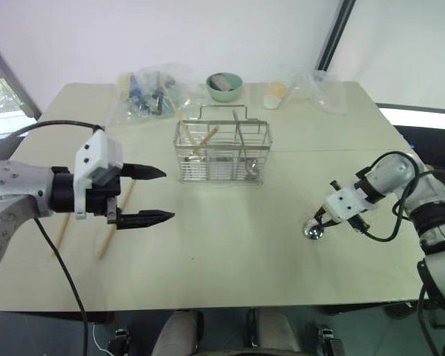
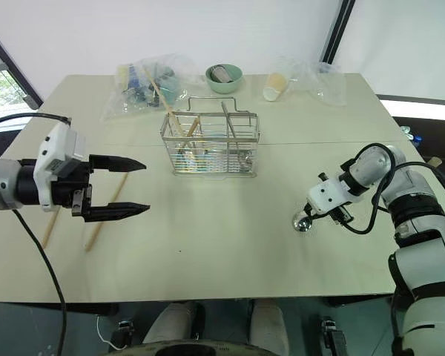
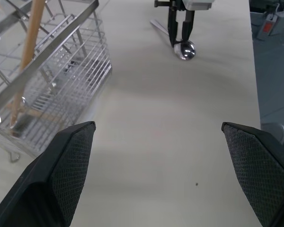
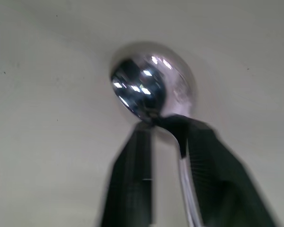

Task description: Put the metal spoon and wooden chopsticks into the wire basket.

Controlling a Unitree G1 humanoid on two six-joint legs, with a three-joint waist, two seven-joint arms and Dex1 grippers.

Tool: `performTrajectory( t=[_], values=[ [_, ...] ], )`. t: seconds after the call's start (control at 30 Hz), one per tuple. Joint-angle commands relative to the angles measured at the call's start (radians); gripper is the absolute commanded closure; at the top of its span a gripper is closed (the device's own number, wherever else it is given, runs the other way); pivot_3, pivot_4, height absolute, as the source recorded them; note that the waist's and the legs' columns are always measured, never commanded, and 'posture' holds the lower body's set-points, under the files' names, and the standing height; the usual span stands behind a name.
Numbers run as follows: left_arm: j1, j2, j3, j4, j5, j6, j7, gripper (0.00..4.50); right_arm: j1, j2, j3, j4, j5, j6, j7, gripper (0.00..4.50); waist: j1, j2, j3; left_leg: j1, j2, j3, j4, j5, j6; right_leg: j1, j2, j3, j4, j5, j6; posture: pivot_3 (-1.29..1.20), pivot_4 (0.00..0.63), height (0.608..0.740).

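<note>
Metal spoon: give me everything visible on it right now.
The metal spoon is small, shiny and silver, with a round mirror-like bowl and a thin straight handle. It lies on the pale table, on the robot's right, well apart from the wire basket. The right gripper points down onto it, fingers closing on the neck just behind the bowl.

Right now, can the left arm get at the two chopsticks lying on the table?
Probably yes: the wooden chopsticks lie bare on the table just under the open left gripper, with nothing between them.
</note>
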State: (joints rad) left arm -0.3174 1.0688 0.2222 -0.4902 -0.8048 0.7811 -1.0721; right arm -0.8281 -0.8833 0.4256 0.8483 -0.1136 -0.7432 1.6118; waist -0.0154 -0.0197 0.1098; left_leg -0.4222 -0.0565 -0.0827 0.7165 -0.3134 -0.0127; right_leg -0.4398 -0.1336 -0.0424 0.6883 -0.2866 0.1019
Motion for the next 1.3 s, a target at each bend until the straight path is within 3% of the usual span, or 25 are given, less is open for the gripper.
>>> performTrajectory(
  t=[0.03,0.3,0.7,0.8,0.9,0.97,1.07,1.2,1.3],
  values=[
    [-0.025,0.004,0.024,-0.001,-0.013,0.001,0.009,0.00,0.007,-0.032,0.002,-0.030,0.024,-0.005,0.003,4.45,0.000,-0.001,0.000,0.000,0.000,0.000,0.000,0.000,0.000,0.000,0.000,0.000,0.000,0.000,0.000,0.00,0.150,0.635],
    [-0.037,-0.002,0.014,0.015,-0.005,-0.013,0.021,0.00,0.042,-0.027,-0.069,-0.078,0.060,0.056,-0.023,4.45,0.001,-0.001,-0.001,0.000,0.000,0.000,0.000,0.000,0.000,0.000,0.000,0.000,0.000,0.000,0.000,0.00,0.150,0.635],
    [-0.075,-0.008,0.004,0.068,0.016,-0.034,0.027,0.00,0.130,-0.037,-0.233,-0.423,0.243,0.460,-0.062,4.45,0.005,-0.001,-0.001,0.000,0.000,-0.001,0.000,0.000,0.000,0.000,0.000,0.000,-0.001,0.000,0.000,0.00,0.150,0.635],
    [-0.098,-0.011,-0.001,0.096,0.027,-0.041,0.024,0.00,0.137,-0.044,-0.295,-0.549,0.366,0.679,-0.054,4.45,0.005,-0.001,0.000,0.000,0.000,-0.001,0.000,0.000,0.000,0.000,0.000,0.000,-0.001,0.001,-0.001,0.00,0.150,0.635],
    [-0.118,-0.014,-0.002,0.119,0.032,-0.045,0.023,0.00,0.111,-0.045,-0.377,-0.731,0.585,1.057,-0.089,4.45,0.005,0.000,0.000,-0.001,0.000,-0.001,0.000,0.000,0.000,0.000,0.000,0.000,-0.002,0.001,-0.001,0.00,0.150,0.635],
    [-0.129,-0.017,-0.007,0.133,0.042,-0.052,0.022,0.00,0.066,-0.030,-0.443,-0.829,0.749,1.298,-0.162,4.45,0.003,0.000,0.000,-0.001,0.000,-0.002,0.000,0.000,0.000,-0.001,0.000,0.000,-0.002,0.001,-0.001,0.00,0.150,0.635],
    [-0.143,-0.023,-0.016,0.152,0.058,-0.063,0.017,0.00,0.001,0.034,-0.534,-0.901,0.906,1.505,-0.327,4.45,0.003,-0.001,-0.001,-0.001,0.000,-0.002,-0.001,0.000,0.000,-0.001,0.000,0.000,-0.002,0.001,-0.001,0.00,0.150,0.635],
    [-0.161,-0.032,-0.026,0.176,0.075,-0.078,0.011,0.00,-0.106,0.187,-0.604,-0.875,0.911,1.586,-0.642,4.45,0.005,-0.002,-0.002,0.001,0.000,-0.003,-0.003,0.000,0.000,0.000,0.000,0.000,-0.003,0.001,-0.002,0.00,0.150,0.635],
    [-0.171,-0.041,-0.030,0.189,0.086,-0.086,0.007,0.00,-0.145,0.266,-0.609,-0.829,0.850,1.563,-0.799,4.45,0.007,-0.002,-0.001,0.001,0.000,-0.002,-0.001,0.000,0.000,-0.002,0.000,0.000,-0.003,0.002,-0.004,0.00,0.150,0.635]
  ],
)
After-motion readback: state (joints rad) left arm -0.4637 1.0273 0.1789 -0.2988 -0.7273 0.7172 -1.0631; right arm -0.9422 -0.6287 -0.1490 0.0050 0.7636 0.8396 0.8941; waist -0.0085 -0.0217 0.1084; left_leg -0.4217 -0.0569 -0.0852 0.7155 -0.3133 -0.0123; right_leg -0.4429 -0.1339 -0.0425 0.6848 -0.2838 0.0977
